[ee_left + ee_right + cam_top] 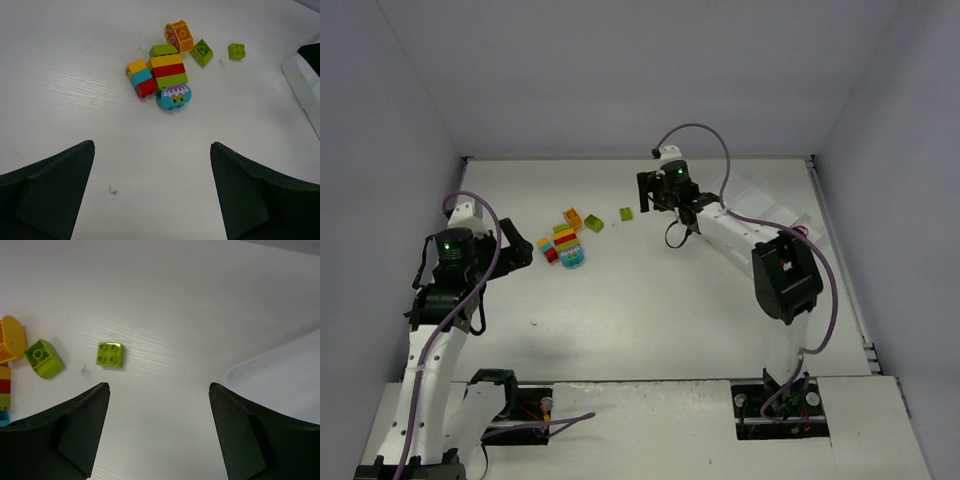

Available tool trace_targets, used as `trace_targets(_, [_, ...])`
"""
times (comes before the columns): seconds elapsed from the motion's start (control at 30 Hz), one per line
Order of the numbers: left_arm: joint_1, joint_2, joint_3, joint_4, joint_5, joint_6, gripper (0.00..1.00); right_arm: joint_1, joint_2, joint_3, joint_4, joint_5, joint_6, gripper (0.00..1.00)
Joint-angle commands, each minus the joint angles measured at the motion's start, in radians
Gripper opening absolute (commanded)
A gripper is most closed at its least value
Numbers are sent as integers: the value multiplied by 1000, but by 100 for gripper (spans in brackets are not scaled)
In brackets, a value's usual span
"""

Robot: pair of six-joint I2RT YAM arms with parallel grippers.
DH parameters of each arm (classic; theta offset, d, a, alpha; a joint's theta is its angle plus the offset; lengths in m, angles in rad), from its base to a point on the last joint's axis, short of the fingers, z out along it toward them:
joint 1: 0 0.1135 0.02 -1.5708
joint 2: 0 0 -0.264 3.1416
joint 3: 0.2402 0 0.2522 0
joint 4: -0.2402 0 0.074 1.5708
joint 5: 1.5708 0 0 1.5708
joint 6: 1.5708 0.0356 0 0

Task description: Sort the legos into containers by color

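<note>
A lime-green 4-stud plastic brick point(110, 354) lies on the white tabletop point(165, 295) ahead-left of the right tool point(159, 432), which is spread and empty; the shallow white plastic tray point(285, 380) sits to its right. The red, yellow, teal and green bricks point(161, 76) cluster ahead of the left tool point(152, 192), also spread.

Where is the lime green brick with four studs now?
In the top view, the four-stud lime brick lies alone, between the right gripper and the pile of bricks, nearest a lime brick showing its hollow underside.
</note>
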Motion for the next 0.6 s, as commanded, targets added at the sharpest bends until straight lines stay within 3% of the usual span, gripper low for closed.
trace_targets(0.0, [10,7,23,52,9,0,92,42,90,89,28,-25,-33,77])
trace_targets(0.57, [10,6,23,55,15,-1,92,137,387,329,26,-35,-15,77])
